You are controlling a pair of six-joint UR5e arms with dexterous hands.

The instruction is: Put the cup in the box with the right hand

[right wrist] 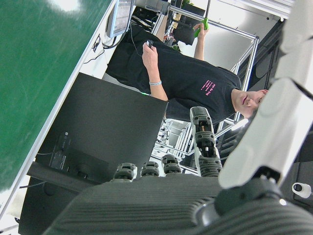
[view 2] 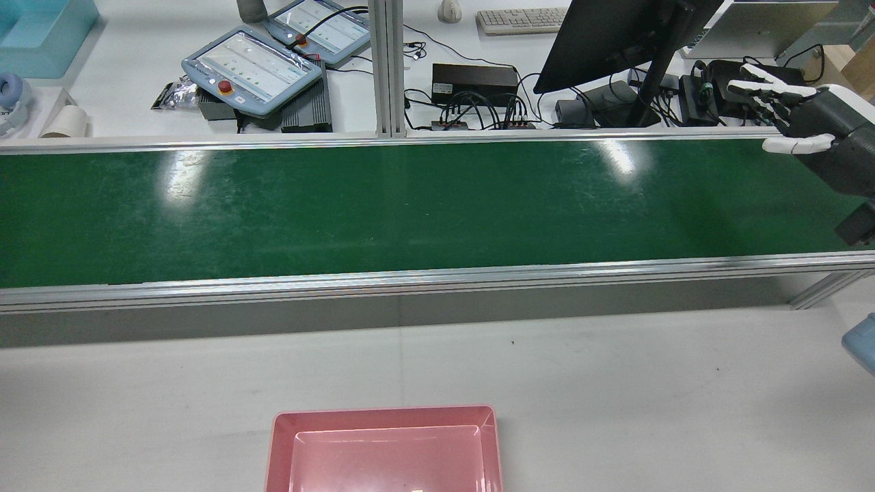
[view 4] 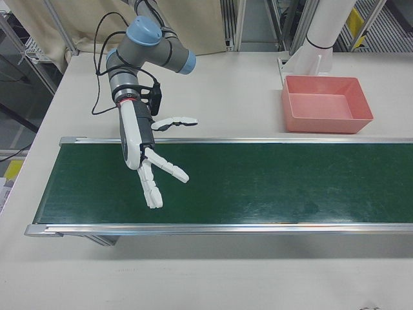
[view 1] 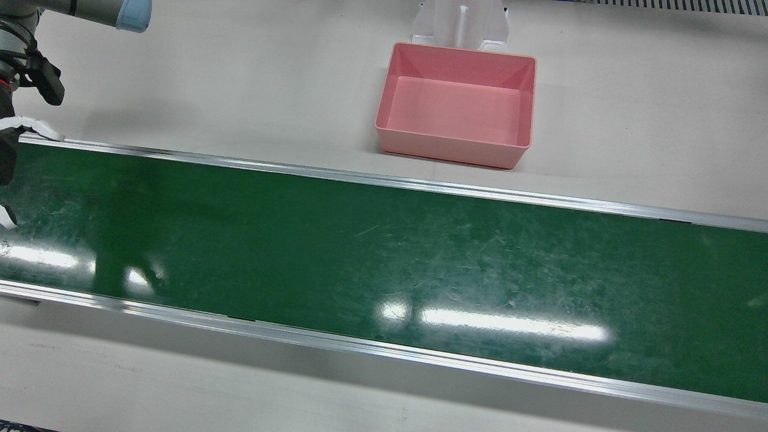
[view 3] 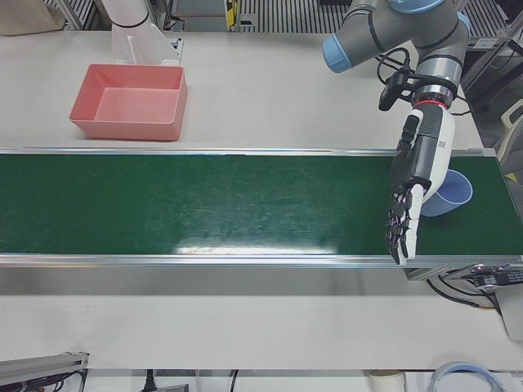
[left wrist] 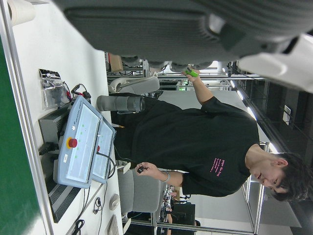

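Note:
A light blue cup [view 3: 452,193] rests on the green conveyor belt [view 3: 204,204] at its right end in the left-front view, partly hidden behind my left hand [view 3: 413,184]. That hand hangs open over the belt, fingers straight and pointing nearly level, holding nothing. My right hand [view 4: 151,165] is open with fingers spread above the belt's other end; it also shows in the rear view [view 2: 800,119] and at the front view's left edge [view 1: 9,150]. The empty pink box [view 1: 459,105] sits on the white table beside the belt, midway between the arms.
A white pedestal [view 1: 461,24] stands just behind the box. Beyond the belt's far rail in the rear view are teach pendants [view 2: 253,68], a monitor [view 2: 615,34] and cables. An operator in a black shirt [left wrist: 195,142] stands there.

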